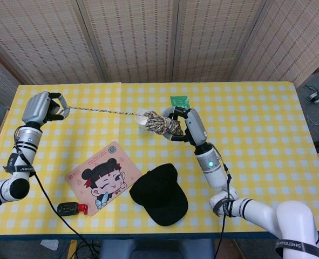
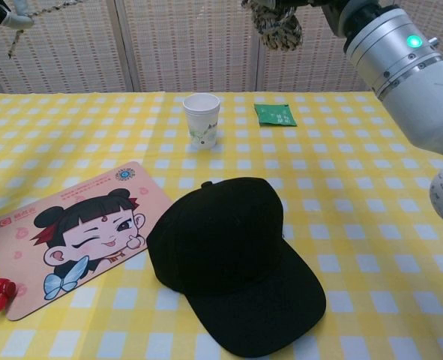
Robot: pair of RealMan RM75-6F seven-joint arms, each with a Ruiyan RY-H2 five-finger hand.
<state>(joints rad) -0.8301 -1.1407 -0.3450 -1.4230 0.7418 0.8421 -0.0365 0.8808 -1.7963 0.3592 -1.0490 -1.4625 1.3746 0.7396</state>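
A taut rope (image 1: 102, 111) spans between the fingers of both hands, barring passage across. Under the right hand's fingers (image 1: 176, 116) stands a paper cup (image 2: 202, 118); tablecloth rightward lies bare.

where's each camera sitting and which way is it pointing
Head view: high above the table, looking steeply down; shows both arms, left hand gripping the rope's end, right hand holding the rope bundle.
Chest view: above the near table edge, looking forward and slanting down; shows the right forearm and a bit of the left hand.
Shared: cup, cap, cartoon mat, green packet.
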